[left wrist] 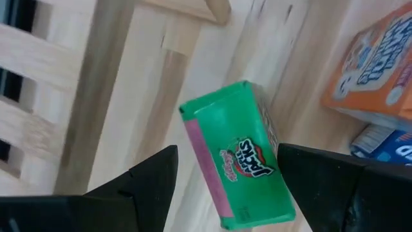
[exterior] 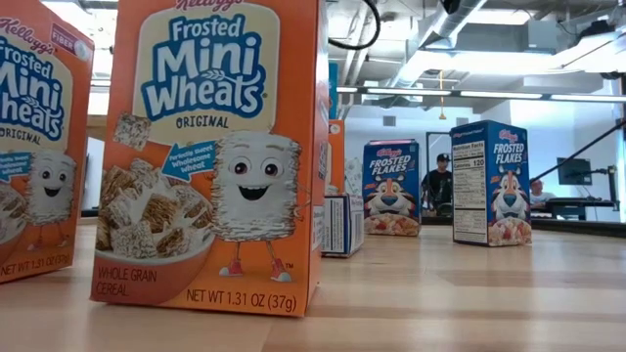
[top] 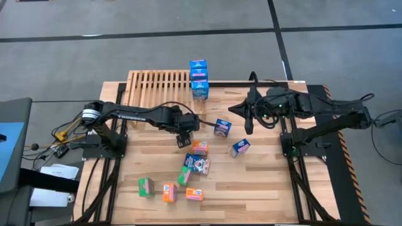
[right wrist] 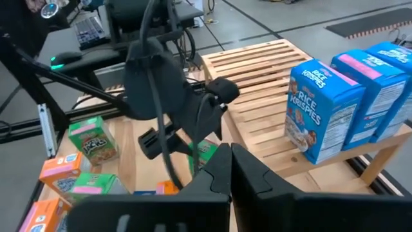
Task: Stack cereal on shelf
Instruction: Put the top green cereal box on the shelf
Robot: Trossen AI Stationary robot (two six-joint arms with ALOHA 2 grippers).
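Between the two dark fingers of the left gripper (left wrist: 225,183), low in the left wrist picture, sits a small green cereal box (left wrist: 235,154) with pink on one side. The fingers are spread wide, one on each side of the box, and they do not seem to touch it yet. The box lies tilted on the wooden table (top: 264,182), just beside a leg of the shelf (top: 157,85). An orange box (left wrist: 373,64) and a bit of a blue one show at the right edge of that picture.

From above, the left gripper (top: 184,139) is in the middle of the frame, near the front of the shelf. Three blue boxes (top: 198,78) already stand in a row at the right end of the slats, at the top middle. More boxes (top: 169,188) are scattered over the lower middle of the table.

The right gripper (top: 248,119) waits to the right of middle in the view from above, with its fingers pressed together and nothing in them.

The green box is likely very light and made of thin card, so a hard squeeze could dent it. Its printed sides look smooth and may slip. A good hold would be across the two long flat faces, near the middle, with a gentle pinch.
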